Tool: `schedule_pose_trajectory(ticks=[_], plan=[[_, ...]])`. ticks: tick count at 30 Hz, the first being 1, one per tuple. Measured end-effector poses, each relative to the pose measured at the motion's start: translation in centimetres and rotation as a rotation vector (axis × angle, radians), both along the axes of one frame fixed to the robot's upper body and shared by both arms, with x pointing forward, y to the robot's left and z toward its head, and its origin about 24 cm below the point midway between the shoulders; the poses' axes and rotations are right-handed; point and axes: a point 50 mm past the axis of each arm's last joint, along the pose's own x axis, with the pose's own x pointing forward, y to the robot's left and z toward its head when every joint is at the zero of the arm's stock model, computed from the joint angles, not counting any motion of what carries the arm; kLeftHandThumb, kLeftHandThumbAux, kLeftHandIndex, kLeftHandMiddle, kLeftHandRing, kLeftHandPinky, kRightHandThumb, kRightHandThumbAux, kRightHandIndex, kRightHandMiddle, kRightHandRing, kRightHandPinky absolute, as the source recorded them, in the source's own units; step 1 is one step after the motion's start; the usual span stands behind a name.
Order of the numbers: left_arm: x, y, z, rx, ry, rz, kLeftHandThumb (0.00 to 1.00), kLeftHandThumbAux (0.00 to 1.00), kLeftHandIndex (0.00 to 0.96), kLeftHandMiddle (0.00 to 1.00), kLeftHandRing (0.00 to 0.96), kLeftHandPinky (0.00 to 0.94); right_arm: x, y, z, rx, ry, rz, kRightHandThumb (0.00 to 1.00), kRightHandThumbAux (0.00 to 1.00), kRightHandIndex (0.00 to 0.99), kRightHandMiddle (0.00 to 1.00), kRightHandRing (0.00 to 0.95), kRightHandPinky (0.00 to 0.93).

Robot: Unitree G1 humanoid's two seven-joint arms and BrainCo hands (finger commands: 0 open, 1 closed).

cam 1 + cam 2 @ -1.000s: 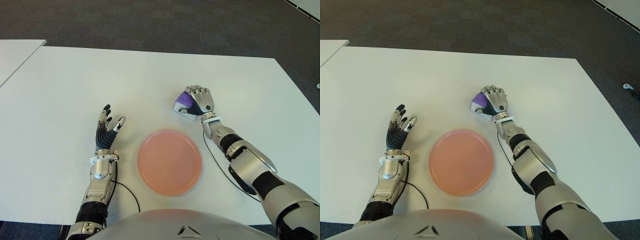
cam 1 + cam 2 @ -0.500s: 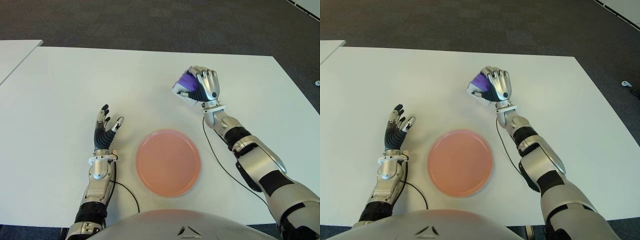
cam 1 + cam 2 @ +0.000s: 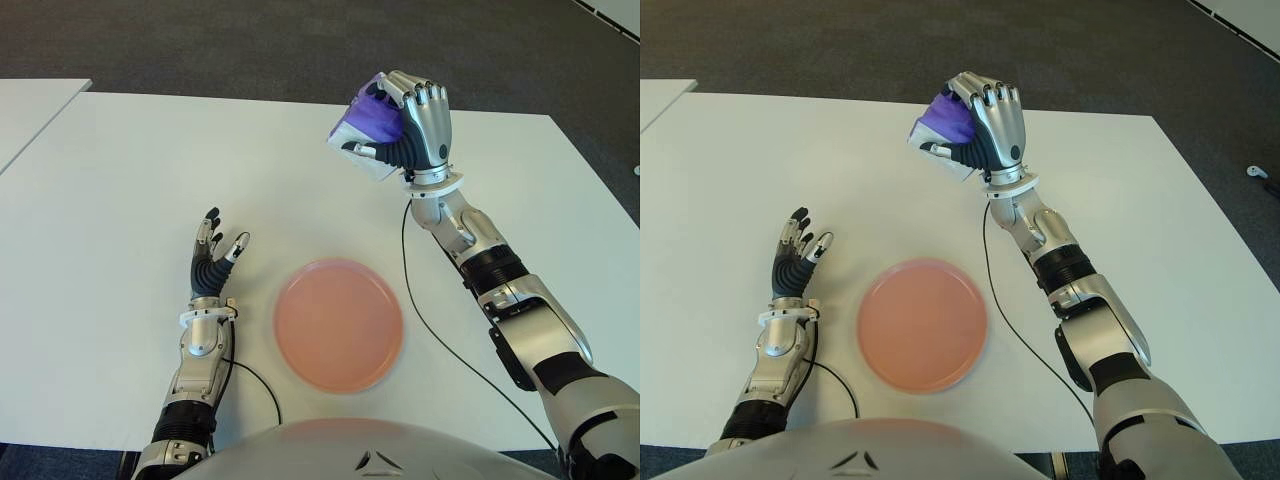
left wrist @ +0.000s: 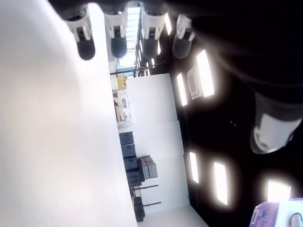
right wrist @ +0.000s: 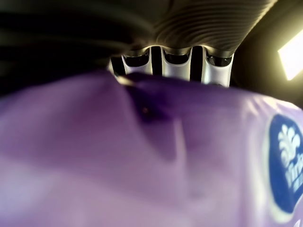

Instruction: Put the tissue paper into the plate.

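My right hand (image 3: pixel 405 125) is raised well above the white table (image 3: pixel 120 180), its fingers curled around a purple and white tissue pack (image 3: pixel 362 128). The pack fills the right wrist view as purple wrapping (image 5: pixel 142 156) under my fingertips (image 5: pixel 173 64). A round pink plate (image 3: pixel 338 323) lies flat on the table near my body, below and to the left of the lifted hand, with nothing in it. My left hand (image 3: pixel 212 262) shows to the left of the plate, fingers spread and holding nothing.
A black cable (image 3: pixel 420 320) trails from my right forearm across the table beside the plate. Dark carpet (image 3: pixel 250 40) lies beyond the table's far edge. A second white surface (image 3: pixel 30 100) shows at the far left.
My right hand has lifted the tissue pack off the table and carried it upward and slightly farther away. The left hand and the plate have stayed where they were.
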Motion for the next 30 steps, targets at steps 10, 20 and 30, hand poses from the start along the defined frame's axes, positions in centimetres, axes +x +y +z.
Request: schedule_pose_trajectory(ticks=[10,20,30], plan=[[0.1,-0.1,0.0,-0.003,-0.001,0.004,0.0,0.496,0.0,0.0,0.0,0.0,-1.1,0.6,0.2,-0.072,0.021,0.007,0.857,0.677,0.401,0.535,0.837,0.796],[0.4,-0.2,0.0,-0.003,-0.001,0.0,0.0,0.493,0.0,0.0,0.0,0.0,-4.8,1.5,-1.8,-0.189,0.083,0.139,0.856,0.678,0.398,0.531,0.83,0.821],[0.3,-0.1,-0.2,-0.001,0.008,-0.001,0.0,0.492,0.0,0.0,0.0,0.0,-6.7,1.1,-2.8,-0.309,0.194,0.294,0.854,0.679,0.396,0.524,0.807,0.821]])
